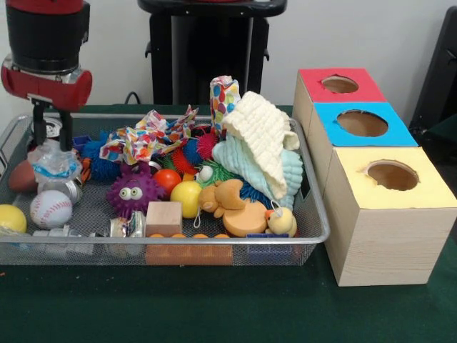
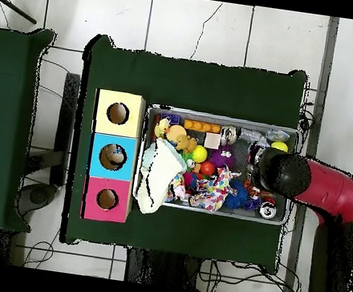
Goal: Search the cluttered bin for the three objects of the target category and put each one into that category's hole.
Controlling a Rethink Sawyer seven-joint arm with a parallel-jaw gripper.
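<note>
Hovered over cluttered bin point(image 1: 314, 214), gripper point(image 1: 51, 132) poised for searching; fingers partly open; crumpled plastic bottle point(image 1: 53, 166) just below.

white wall point(image 1: 400, 36), tiled floor point(image 2: 196, 26), green table point(image 1: 214, 307)

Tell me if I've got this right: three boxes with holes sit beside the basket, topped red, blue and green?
Not quite. The boxes beside the basket are topped red, blue and yellow, not green. The front view shows the nearest box's yellow top plainly.
</note>
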